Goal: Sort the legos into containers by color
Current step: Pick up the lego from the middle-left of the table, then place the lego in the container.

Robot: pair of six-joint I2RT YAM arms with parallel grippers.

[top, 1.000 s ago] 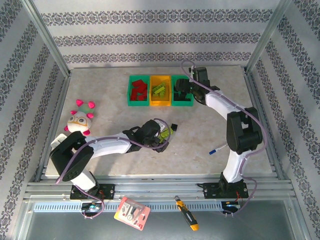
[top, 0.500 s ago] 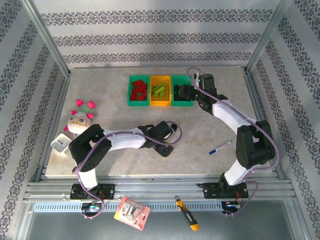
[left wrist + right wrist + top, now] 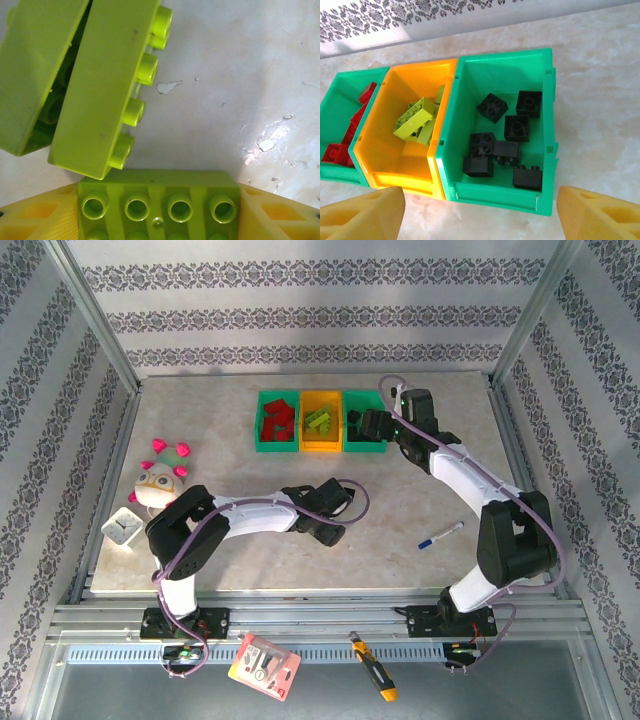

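My left gripper (image 3: 158, 212) is shut on a lime green lego (image 3: 158, 200), its yellow pads (image 3: 35, 217) pressed against both ends, low over the tabletop. Two more lime legos (image 3: 107, 85) lie tilted on the table just beyond it. In the top view this left gripper (image 3: 328, 523) sits at mid-table. My right gripper (image 3: 480, 220) hangs open and empty over the near rim of the right green container (image 3: 495, 192), which holds several black legos (image 3: 495, 150). The orange-yellow container (image 3: 410, 170) holds lime legos (image 3: 415, 122). The left green container (image 3: 340, 100) holds red legos (image 3: 337, 150).
The three containers (image 3: 321, 445) stand in a row at the back centre. A round plush toy (image 3: 160, 480) and a white cube (image 3: 123, 528) sit at the left. A blue-and-white pen (image 3: 440, 535) lies at the right, near the right arm.
My left gripper has moved right and lowered over the loose lime legos, uncovering the white cube. My right arm has drawn back, its gripper staying by the right green container.
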